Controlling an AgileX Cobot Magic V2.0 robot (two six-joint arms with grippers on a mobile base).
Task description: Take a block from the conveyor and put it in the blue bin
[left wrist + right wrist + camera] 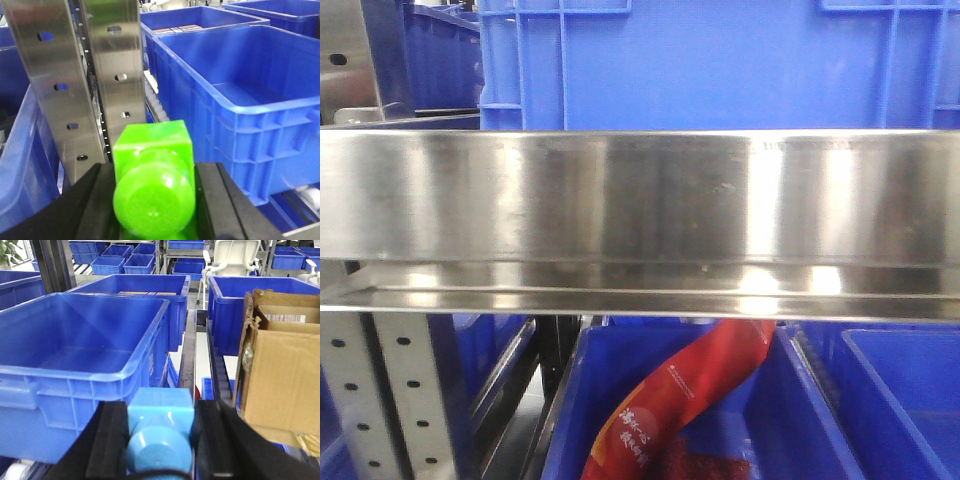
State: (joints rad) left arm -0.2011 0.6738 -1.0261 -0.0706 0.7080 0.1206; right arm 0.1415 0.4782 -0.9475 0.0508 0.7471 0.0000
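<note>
Blue plastic is filling the right wrist view. The block (161,407), a pale blue piece with a rounded knob facing the camera, is sitting clamped between the two black fingers (112,440) of the right gripper (159,442), which is pressing on it from both sides. Just beyond it and slightly to the left, a blue bin (55,400) is standing with its open top upward. The block is being held outside the bin, on the near side of its front wall and below the rim in the picture. To the right a cardboard box (285,380) is standing with its flaps open, and a white chair (232,260) is showing far behind among more blue bins. The left gripper (156,202) is likewise clenching something, a bright green block (152,147) with a round knob squeezed between its dark sides. A deep blue tub (240,145) is standing ahead of it to the right; whether this is the same bin cannot be told. Two perforated steel posts (112,55) are rising to its left. In the front view a polished steel rail (640,195) is crossing the whole width. A ribbed blue crate (720,60) is showing above it, and below it a red packet (690,395) with white lettering is lying tilted inside a lower crate (605,365).
</note>
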